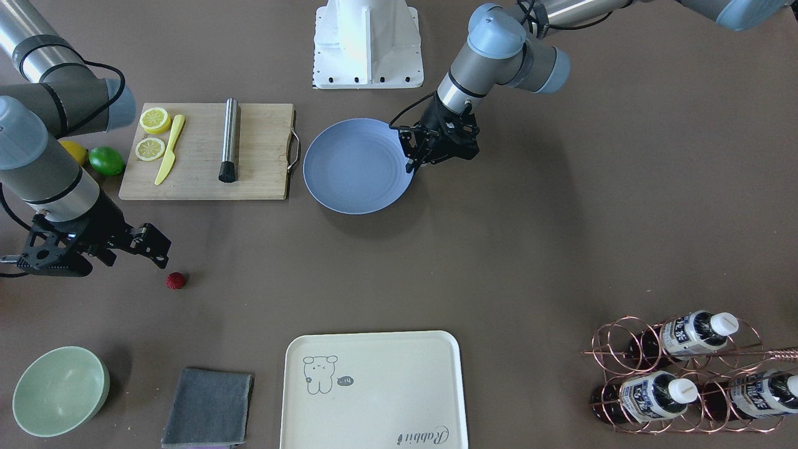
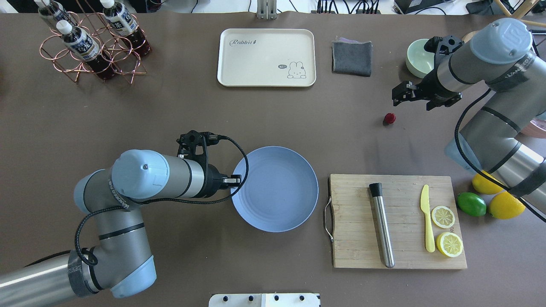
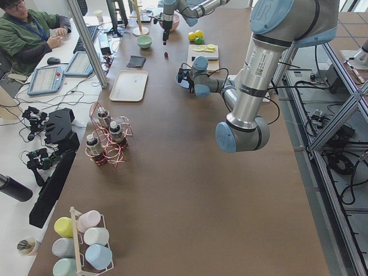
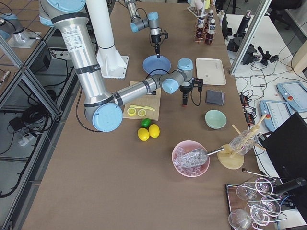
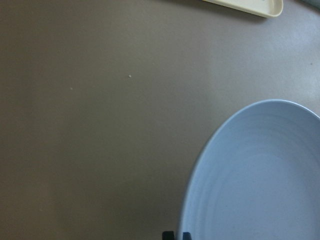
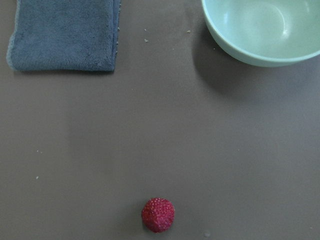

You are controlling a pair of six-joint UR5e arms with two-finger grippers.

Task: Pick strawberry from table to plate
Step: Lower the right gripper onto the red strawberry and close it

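The strawberry (image 1: 176, 280) (image 2: 389, 118) is a small dark-red bumpy berry lying on the brown table (image 1: 499, 262), apart from everything else. It shows low in the right wrist view (image 6: 158, 215). My right gripper (image 1: 137, 259) (image 2: 411, 103) hovers just beside it on the bowl side, looks open and holds nothing. The blue-grey plate (image 1: 358, 165) (image 2: 275, 189) (image 5: 260, 175) sits empty at the table's middle. My left gripper (image 1: 411, 165) (image 2: 234, 180) is shut on the plate's rim.
A wooden cutting board (image 2: 399, 260) carries lemon slices, a yellow knife and a metal cylinder. Lemons and a lime (image 2: 471, 204) lie beside it. A green bowl (image 6: 265, 30), grey cloth (image 6: 65, 35), cream tray (image 2: 266, 57) and bottle rack (image 2: 91, 47) stand along the far edge.
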